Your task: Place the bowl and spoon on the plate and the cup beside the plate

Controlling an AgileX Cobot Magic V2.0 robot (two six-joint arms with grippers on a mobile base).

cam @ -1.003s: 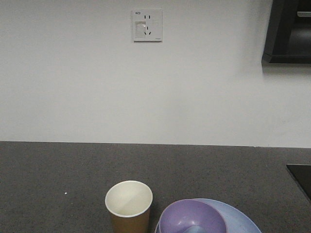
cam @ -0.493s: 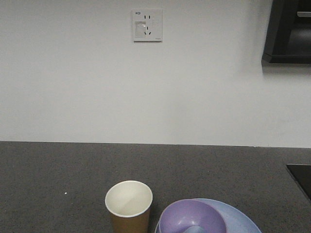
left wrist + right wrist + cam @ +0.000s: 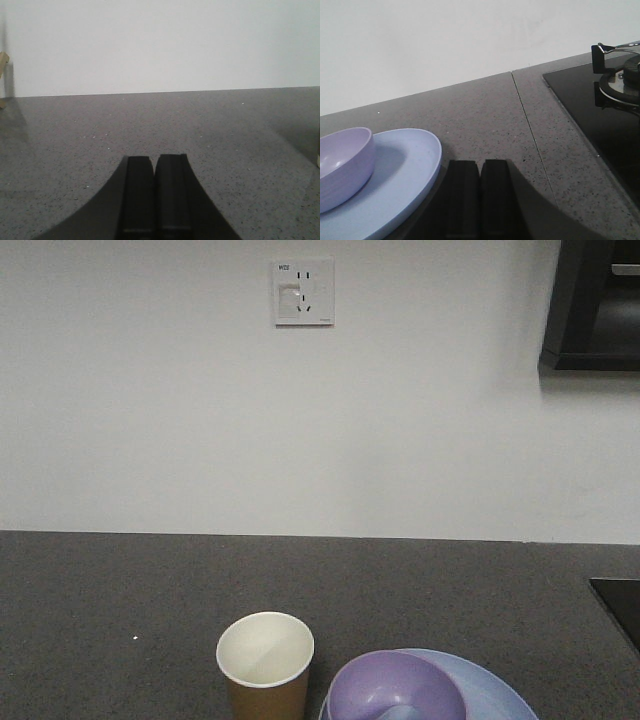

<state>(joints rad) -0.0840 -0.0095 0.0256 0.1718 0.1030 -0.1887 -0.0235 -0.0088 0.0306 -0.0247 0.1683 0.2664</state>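
Observation:
The lavender bowl (image 3: 397,688) sits on the light-blue plate (image 3: 492,687) at the bottom of the front view, with the pale spoon (image 3: 400,712) lying inside it. The brown paper cup (image 3: 265,665) stands upright just left of the plate. In the right wrist view the bowl (image 3: 342,165) rests on the plate (image 3: 405,175), and my right gripper (image 3: 480,162) is shut and empty just right of the plate's rim. My left gripper (image 3: 155,158) is shut and empty over bare counter.
A dark speckled counter (image 3: 150,590) runs to a white wall with a socket (image 3: 304,292). A black glass stove top (image 3: 600,115) with a burner (image 3: 620,80) lies to the right. A wooden object (image 3: 3,65) shows at the far left.

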